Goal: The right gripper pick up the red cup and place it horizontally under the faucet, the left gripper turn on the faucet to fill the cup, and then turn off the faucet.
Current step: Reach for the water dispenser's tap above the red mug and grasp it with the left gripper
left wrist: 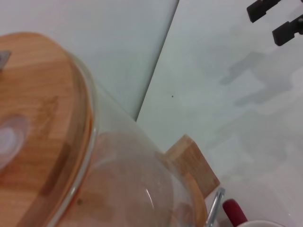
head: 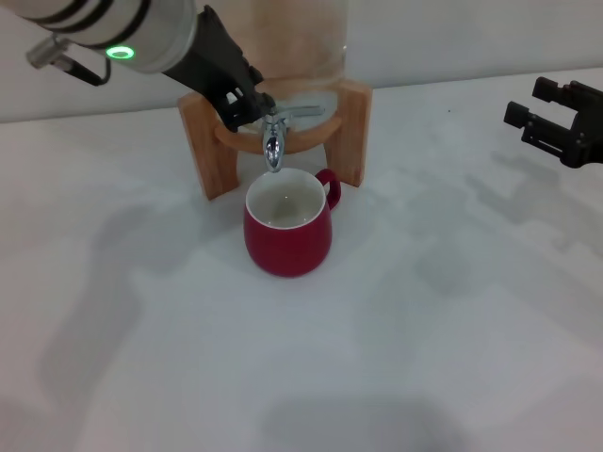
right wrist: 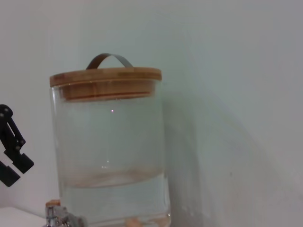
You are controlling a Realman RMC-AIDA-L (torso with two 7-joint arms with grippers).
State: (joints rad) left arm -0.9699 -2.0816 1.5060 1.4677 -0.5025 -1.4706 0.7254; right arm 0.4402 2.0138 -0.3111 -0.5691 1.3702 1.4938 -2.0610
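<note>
The red cup (head: 287, 234) stands upright on the white table, directly below the spout of the chrome faucet (head: 273, 143) on the glass dispenser (head: 292, 38). My left gripper (head: 247, 102), on the green-lit arm, hovers open just above and to the left of the faucet, its thin lever pointing right. In the right wrist view the left gripper (right wrist: 16, 156) sits higher than the faucet (right wrist: 59, 217) and apart from it. My right gripper (head: 556, 122) is open and empty at the far right, well away from the cup. The cup's handle (left wrist: 234, 213) shows in the left wrist view.
The wooden stand (head: 350, 132) holds the dispenser at the back of the table. Its wooden lid (right wrist: 106, 80) carries a metal strap handle. A wall rises close behind the dispenser. The white tabletop (head: 424, 330) stretches in front and to the right.
</note>
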